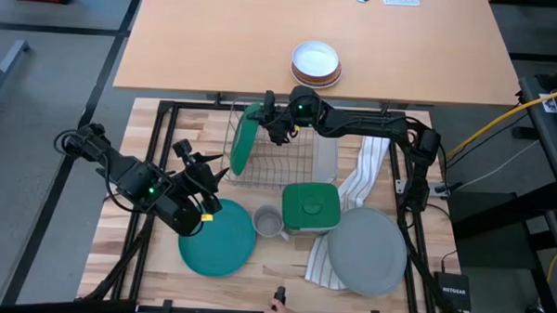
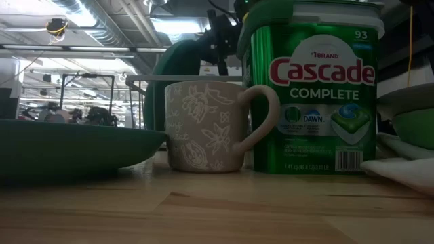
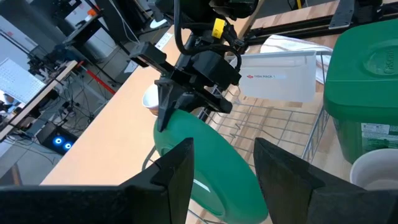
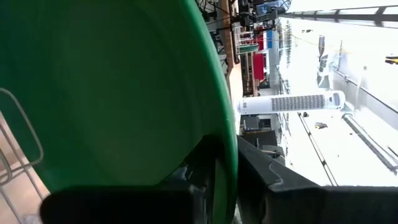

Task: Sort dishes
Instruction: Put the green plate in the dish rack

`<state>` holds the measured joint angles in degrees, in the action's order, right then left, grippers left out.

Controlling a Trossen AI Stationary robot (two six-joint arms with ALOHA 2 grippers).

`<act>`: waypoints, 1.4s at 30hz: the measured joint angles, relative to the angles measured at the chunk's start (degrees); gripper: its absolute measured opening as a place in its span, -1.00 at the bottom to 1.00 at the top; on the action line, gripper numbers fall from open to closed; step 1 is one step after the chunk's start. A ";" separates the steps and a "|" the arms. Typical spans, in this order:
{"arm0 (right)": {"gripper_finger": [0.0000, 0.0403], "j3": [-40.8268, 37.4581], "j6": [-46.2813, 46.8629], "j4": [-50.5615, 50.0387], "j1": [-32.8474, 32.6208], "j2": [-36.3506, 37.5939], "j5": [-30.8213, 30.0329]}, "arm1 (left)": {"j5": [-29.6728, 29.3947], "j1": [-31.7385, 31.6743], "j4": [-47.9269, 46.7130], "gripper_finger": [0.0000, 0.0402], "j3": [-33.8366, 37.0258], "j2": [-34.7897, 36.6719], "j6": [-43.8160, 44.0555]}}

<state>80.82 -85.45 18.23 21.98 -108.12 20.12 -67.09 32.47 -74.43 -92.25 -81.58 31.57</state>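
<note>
On the wooden table (image 1: 256, 277), our right gripper (image 1: 264, 119) pinches the dark green round plate (image 1: 244, 146) upright in the wire rack (image 1: 297, 162), while our left gripper (image 1: 206, 177) waits with fingers apart above the teal round plate (image 1: 218, 238).

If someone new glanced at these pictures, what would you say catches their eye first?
Probably the dark green round plate held on edge over the wire dish rack by the right gripper, its fingers clamped on the rim. Next, the green Cascade detergent tub mid-table, between the teal plate and the grey plate.

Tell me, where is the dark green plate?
The dark green plate stands on edge at the wire rack's left end in the high view, gripped by the right gripper.
</note>
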 joint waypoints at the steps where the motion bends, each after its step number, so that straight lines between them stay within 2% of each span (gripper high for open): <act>1: -0.77 0.02 0.02 -0.04 0.00 0.00 0.00 | 0.02 0.00 0.00 -0.23 0.00 0.00 0.09; 11: -0.77 0.04 0.11 -0.19 0.01 0.00 -0.27 | 0.02 -0.34 0.04 -0.23 0.00 0.00 1.57; 15: -0.75 0.06 0.11 -0.17 -0.17 0.02 -0.72 | 0.02 -2.63 -0.10 -0.23 0.00 0.00 5.95; 18: -0.64 0.10 0.11 -0.06 -0.62 0.04 -1.60 | -0.07 -4.95 1.05 -0.23 0.62 0.05 8.31; 26: -0.26 0.17 0.11 -0.04 -1.49 0.11 -1.62 | 1.26 -9.91 7.81 -0.23 9.60 -0.03 5.85; 34: -0.17 0.17 0.11 0.14 -1.40 0.13 -1.64 | 1.30 -11.28 7.58 -0.23 13.16 -0.02 8.74; 37: -0.17 0.17 1.31 0.18 -1.40 0.13 1.01 | 1.24 -11.26 7.67 -0.23 13.16 0.00 8.55; 42: -0.17 0.17 10.44 -0.28 -1.40 0.13 6.94 | 0.50 -11.26 7.77 -0.23 13.16 0.00 8.56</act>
<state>80.99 -75.01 17.96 20.58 -107.98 27.06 -66.59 21.21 -66.66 -79.09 -81.58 40.13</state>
